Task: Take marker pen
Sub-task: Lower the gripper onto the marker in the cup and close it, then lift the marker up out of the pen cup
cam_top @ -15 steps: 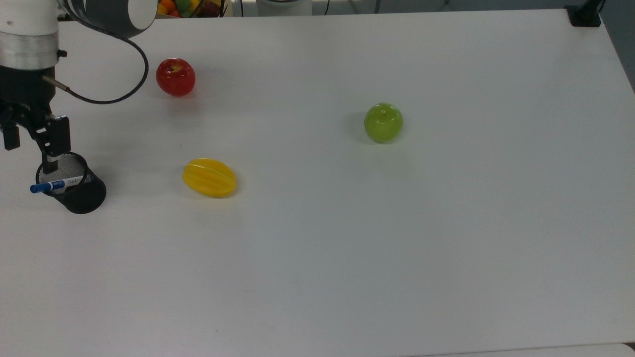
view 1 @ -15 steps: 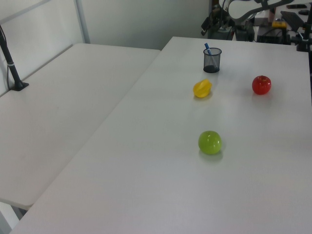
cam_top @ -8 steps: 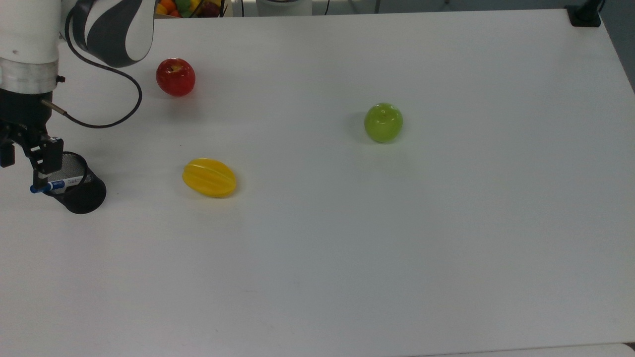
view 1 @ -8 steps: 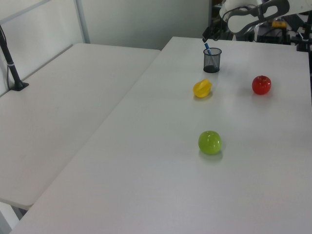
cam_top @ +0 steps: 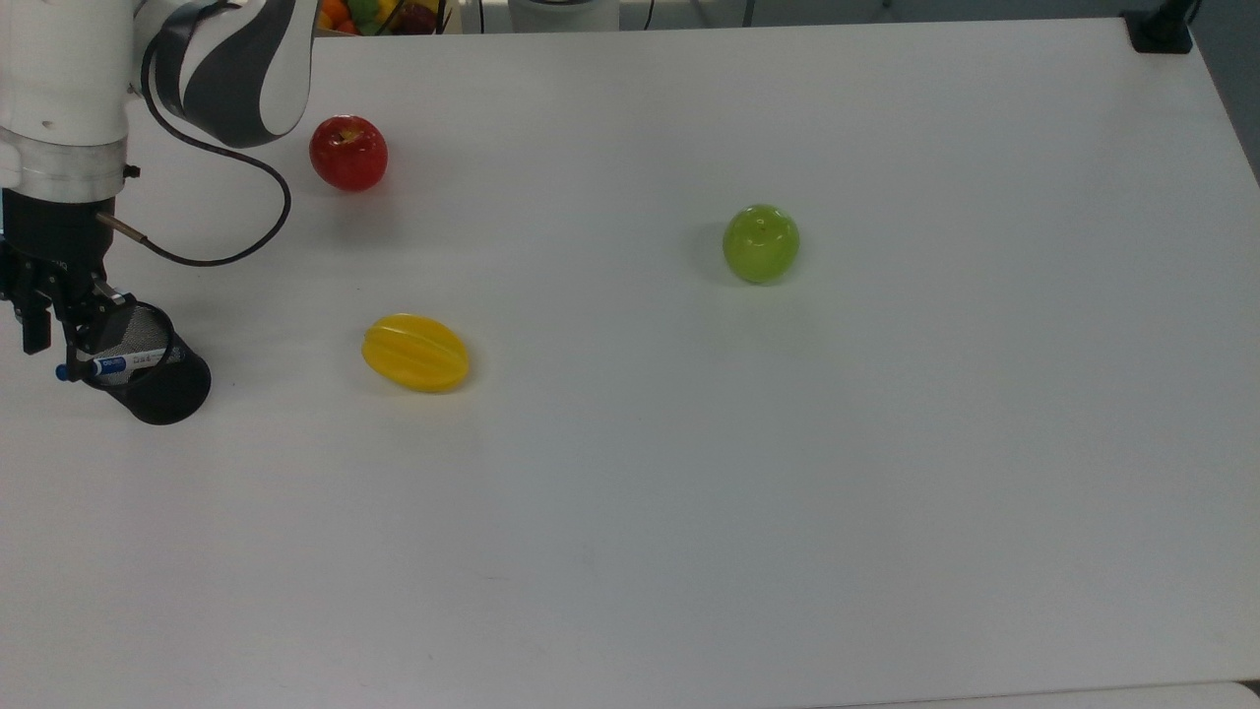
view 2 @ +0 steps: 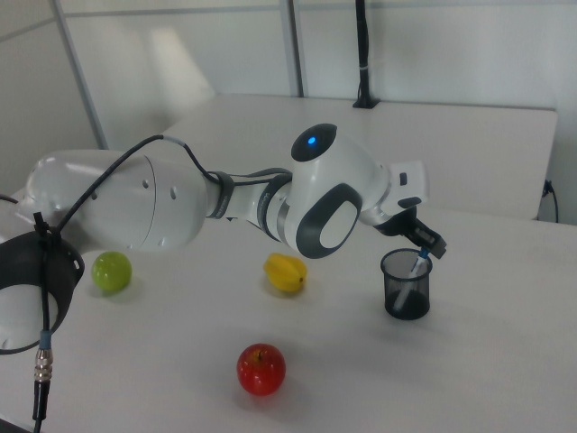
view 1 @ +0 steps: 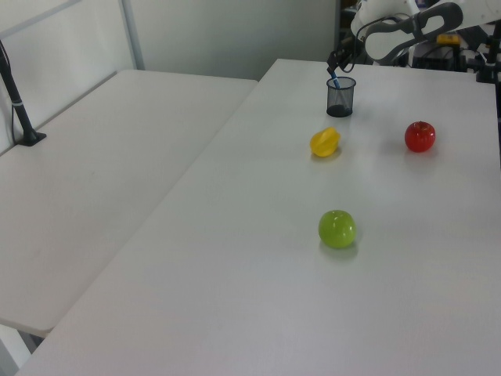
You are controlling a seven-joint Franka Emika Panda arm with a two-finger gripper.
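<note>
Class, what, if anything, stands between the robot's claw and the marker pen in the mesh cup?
Nothing visible does. The claw is right at the blue top end of the marker pen, which sticks out over the rim of the mesh cup.

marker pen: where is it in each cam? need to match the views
Top view: marker pen at the far left, leaning out of the black mesh cup, blue end toward the top view's left.
Left view: marker pen near the top, right of centre, sticking up from the cup.
Right view: marker pen at the right, inside the cup.
Shared landmark: the yellow fruit is the cup's nearest neighbour.
</note>
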